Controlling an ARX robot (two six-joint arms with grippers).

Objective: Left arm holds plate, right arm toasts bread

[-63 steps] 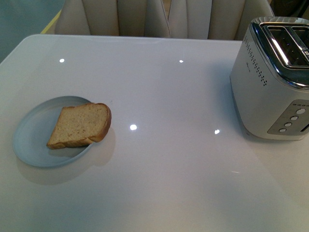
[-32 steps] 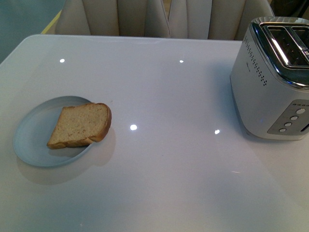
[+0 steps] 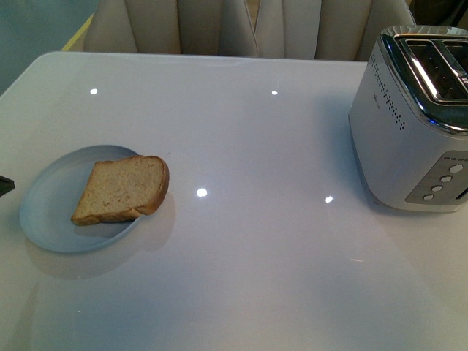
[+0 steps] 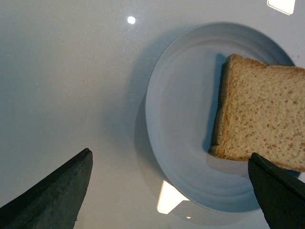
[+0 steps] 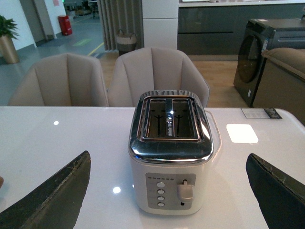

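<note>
Though porous, bread (image 3: pixel 123 189) on smooth plate (image 3: pixel 47 210).

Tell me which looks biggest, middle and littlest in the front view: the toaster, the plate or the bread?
1. toaster, largest, even though the picture's edge cuts part off.
2. plate, wider than the slice on it.
3. bread, smallest.

front view | left fingers (image 3: pixel 4 184) newly at left edge | near plate (image 3: pixel 48 201)

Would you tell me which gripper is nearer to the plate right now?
Left. The left gripper is open close beside the plate; the right gripper faces the toaster, far from the plate.
</note>
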